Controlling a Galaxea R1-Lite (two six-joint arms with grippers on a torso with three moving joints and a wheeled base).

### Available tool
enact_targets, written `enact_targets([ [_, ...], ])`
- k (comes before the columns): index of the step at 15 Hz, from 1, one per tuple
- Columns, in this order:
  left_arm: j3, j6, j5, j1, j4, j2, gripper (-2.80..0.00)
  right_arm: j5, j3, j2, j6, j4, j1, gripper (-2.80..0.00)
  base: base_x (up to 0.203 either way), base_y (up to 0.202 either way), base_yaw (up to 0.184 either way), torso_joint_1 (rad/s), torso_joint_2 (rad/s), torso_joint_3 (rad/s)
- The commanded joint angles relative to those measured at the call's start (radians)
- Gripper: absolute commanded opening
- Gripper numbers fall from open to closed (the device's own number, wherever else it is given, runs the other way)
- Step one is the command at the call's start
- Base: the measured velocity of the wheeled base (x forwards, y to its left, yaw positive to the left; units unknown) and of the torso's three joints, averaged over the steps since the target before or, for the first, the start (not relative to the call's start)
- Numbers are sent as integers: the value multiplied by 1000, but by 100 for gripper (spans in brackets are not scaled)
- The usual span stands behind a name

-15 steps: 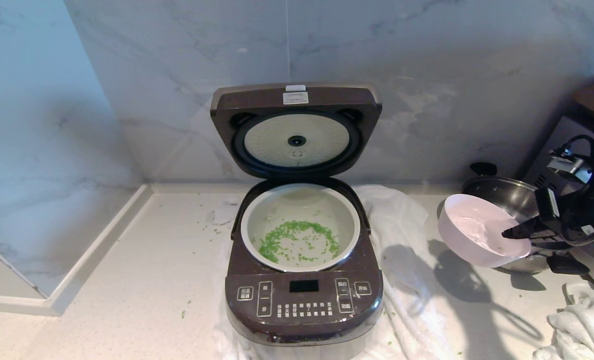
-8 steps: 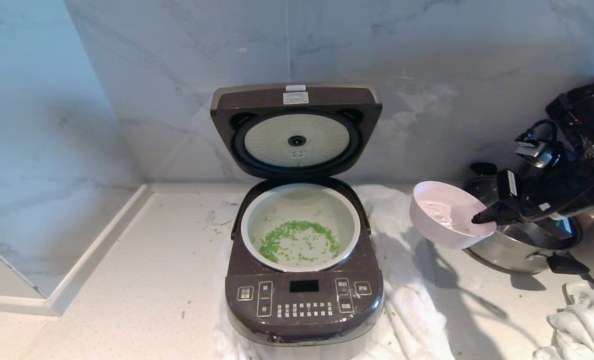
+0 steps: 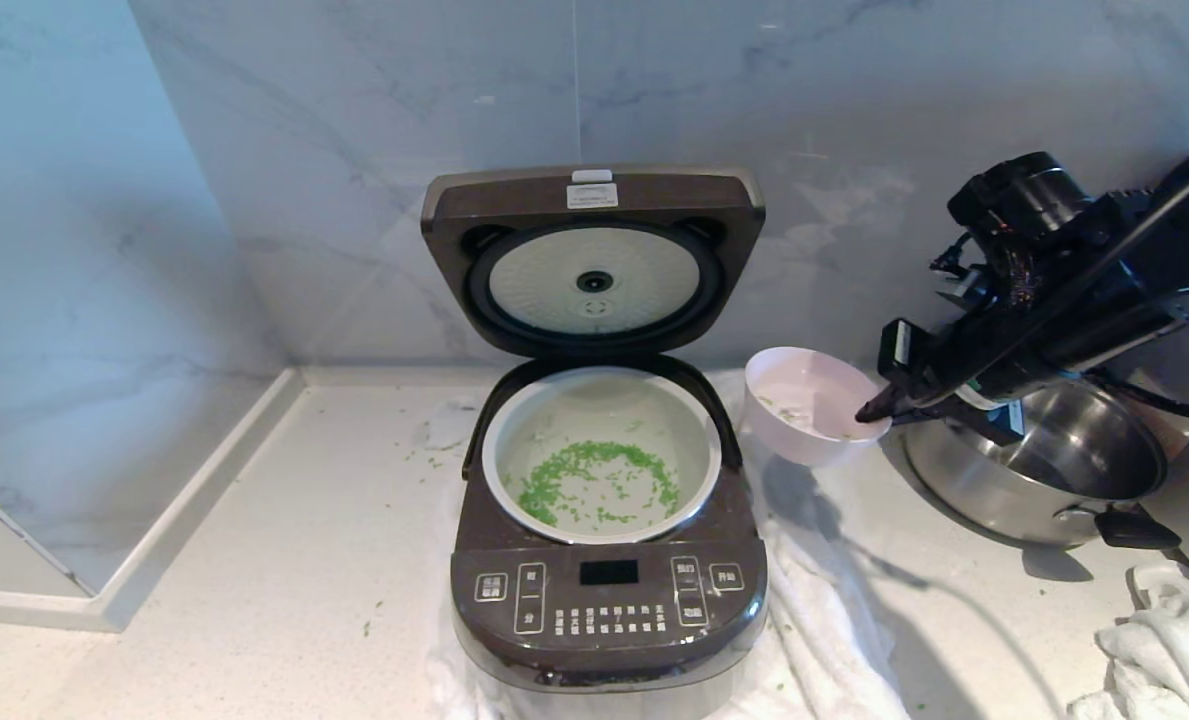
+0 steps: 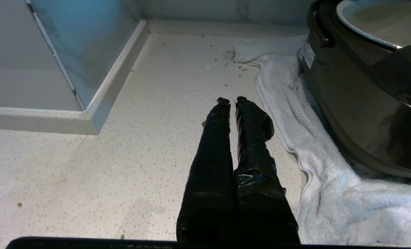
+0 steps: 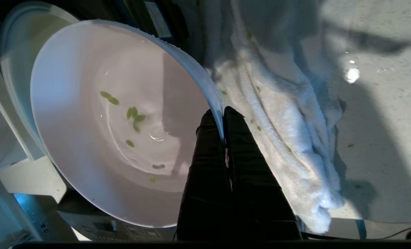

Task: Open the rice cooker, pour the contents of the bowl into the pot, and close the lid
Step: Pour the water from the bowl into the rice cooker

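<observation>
The right gripper (image 3: 866,412) is clenched on the rim of the pink bowl (image 3: 812,404), one finger inside and one outside, and holds it in the air just beside the right flank of the rice cooker (image 3: 609,520). The lid (image 3: 594,262) stands upright at the back and the pot (image 3: 602,455) lies bare, with a ring of green chopped bits (image 3: 594,480) already on its floor. Some clear liquid with a few flecks (image 5: 133,114) in it lies in the bowl's pale pink inside.

To finish the pour well, the bowl's lip should, I judge, be carried over the pot's rim before it is tipped further, since the gap between bowl and pot opens over the white towel (image 3: 824,600). The pinch on a thin rim is a slim hold, so a slow tilt seems wiser than a shake. The lid then remains to be closed.

The left gripper (image 4: 230,101), fingers pressed together on nothing, hangs above the countertop (image 3: 284,560) to the left of the cooker.

The cooker stands mid-counter on the towel, toward the back edge under a marble wall (image 3: 354,180). A stainless steel pan (image 3: 1039,470) sits at the right edge, a crumpled cloth (image 3: 1169,650) at the front right corner, and stray green bits dot the countertop.
</observation>
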Motion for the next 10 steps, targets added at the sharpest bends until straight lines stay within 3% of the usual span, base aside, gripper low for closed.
enact_targets([
  [1,6,-1,0,0,0,0,-280,-1,-53,54,17,3,26,-280,0,0,0,0,0,0],
  [6,6,-1,-1,0,0,0,-280,-12,-156,128,77,5,116,-280,0,0,0,0,0,0],
  [10,6,-2,0,0,-2,0,-280,-88,-200,189,120,6,194,-280,0,0,0,0,0,0],
])
